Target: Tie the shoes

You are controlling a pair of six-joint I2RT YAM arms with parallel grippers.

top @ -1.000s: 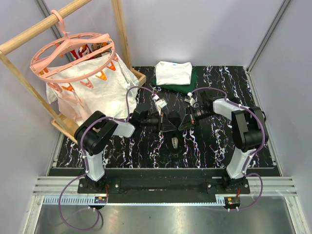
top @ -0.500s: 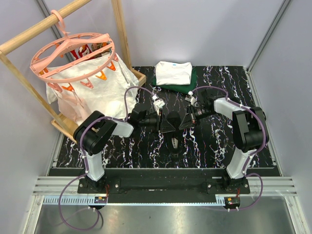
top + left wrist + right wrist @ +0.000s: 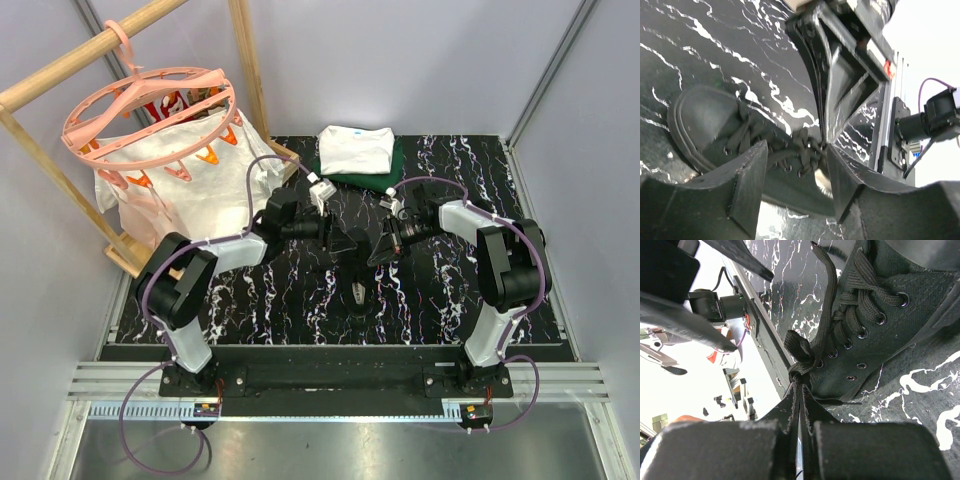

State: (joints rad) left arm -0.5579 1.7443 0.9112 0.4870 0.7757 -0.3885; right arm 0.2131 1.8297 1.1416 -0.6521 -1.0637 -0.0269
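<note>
The shoe (image 3: pixel 357 284), a small black lace-up sneaker, lies on the black marbled table (image 3: pixel 440 300) between my two grippers. In the left wrist view its toe (image 3: pixel 710 117) points left and the knotted laces (image 3: pixel 807 150) bunch near the right fingertip. My left gripper (image 3: pixel 796 182) stands open just before the knot, with nothing between its fingers. My right gripper (image 3: pixel 800 390) is shut on a lace right at the knot (image 3: pixel 801 371), beside the shoe's eyelets (image 3: pixel 875 325). From above, the left gripper (image 3: pixel 343 247) and right gripper (image 3: pixel 379 253) face each other over the shoe.
Folded white and dark green clothes (image 3: pixel 356 152) lie at the table's far edge. A wooden rack with a pink clip hanger (image 3: pixel 150 110) and white cloth (image 3: pixel 190 190) stands at the far left. Grey walls close in the sides.
My left gripper has opened and let go of the lace, and its arm has drawn back toward the far left. The right gripper has stayed shut on the lace.
</note>
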